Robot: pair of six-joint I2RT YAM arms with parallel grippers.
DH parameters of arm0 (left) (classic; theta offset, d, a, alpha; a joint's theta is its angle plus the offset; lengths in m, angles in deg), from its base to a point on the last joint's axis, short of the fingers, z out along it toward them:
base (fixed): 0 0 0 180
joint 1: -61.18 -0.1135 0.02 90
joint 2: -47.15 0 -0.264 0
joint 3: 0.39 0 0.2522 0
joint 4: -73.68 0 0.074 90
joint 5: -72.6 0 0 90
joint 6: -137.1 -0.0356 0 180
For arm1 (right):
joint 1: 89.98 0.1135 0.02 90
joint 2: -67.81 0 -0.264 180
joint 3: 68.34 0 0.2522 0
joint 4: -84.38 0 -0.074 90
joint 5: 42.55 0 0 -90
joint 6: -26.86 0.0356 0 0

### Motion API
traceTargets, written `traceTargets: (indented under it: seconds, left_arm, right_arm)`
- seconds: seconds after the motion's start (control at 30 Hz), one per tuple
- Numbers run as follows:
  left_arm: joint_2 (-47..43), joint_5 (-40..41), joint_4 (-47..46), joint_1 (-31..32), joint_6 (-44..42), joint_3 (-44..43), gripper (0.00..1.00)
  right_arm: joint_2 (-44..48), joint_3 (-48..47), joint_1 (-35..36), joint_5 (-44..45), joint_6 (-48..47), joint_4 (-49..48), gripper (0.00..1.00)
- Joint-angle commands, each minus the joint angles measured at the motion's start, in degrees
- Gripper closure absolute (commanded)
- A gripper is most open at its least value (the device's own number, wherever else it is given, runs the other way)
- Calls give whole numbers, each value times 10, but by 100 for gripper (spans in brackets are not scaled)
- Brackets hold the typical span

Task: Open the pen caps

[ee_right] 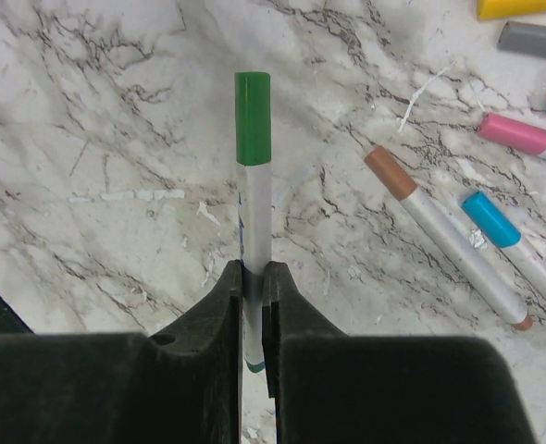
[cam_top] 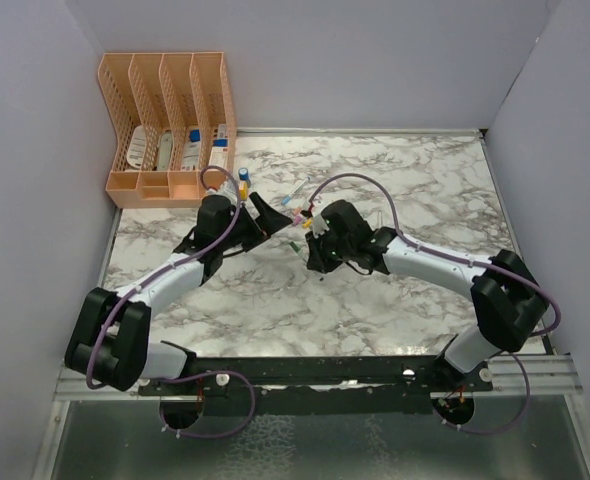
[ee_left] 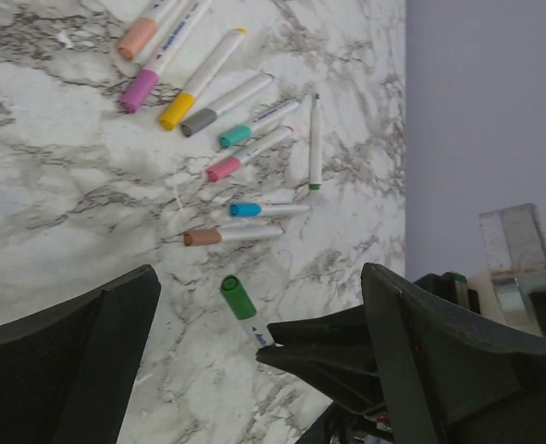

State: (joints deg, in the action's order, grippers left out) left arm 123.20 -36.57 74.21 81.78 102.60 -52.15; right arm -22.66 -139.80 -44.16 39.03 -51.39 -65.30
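Observation:
My right gripper (ee_right: 254,277) is shut on the white barrel of a pen, and the pen's green cap (ee_right: 253,118) points away from it above the marble table. My left gripper (ee_left: 259,277) is wide open, its fingers still short of that green cap (ee_left: 239,298). In the top view the left gripper (cam_top: 275,215) and right gripper (cam_top: 310,235) face each other mid-table. Several capped pens lie flat beyond: orange cap (ee_left: 137,38), purple cap (ee_left: 140,90), yellow cap (ee_left: 177,110), teal cap (ee_left: 235,137), pink cap (ee_left: 224,168), blue cap (ee_left: 245,210), brown cap (ee_left: 202,238).
A thin white pen with a green tip (ee_left: 315,143) lies beside the row of pens. An orange file rack (cam_top: 170,130) stands at the back left, with a small blue-and-yellow bottle (cam_top: 243,178) next to it. Grey walls close in the table's sides.

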Motion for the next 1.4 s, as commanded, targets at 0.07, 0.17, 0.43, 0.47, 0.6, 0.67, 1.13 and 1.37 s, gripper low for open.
traceTargets:
  seconds: [0.07,0.17,0.43,0.47,0.6,0.67,1.13,1.37]
  left_arm:
    - [15,-29,-105,29,58,-13,10]
    - [27,-31,-109,41,64,-18,13]
    - [44,-29,-110,50,68,-19,18]
    - [45,-30,-110,50,67,-20,19]
    - [51,-31,-110,51,69,-24,25]
    - [53,-31,-110,52,69,-27,29]
    - [55,-29,-111,52,67,-29,64]
    - [53,-30,-111,53,67,-26,81]
  right_arm:
    - [10,-29,5,-4,39,-50,99]
    - [14,-35,5,0,44,-57,99]
    - [33,-40,5,5,45,-69,99]
    - [33,-40,5,4,45,-70,99]
    - [36,-41,5,-3,42,-73,99]
    - [36,-39,5,-9,40,-76,99]
    - [42,-36,5,-23,34,-79,99]
    - [51,-32,5,-20,37,-81,99]
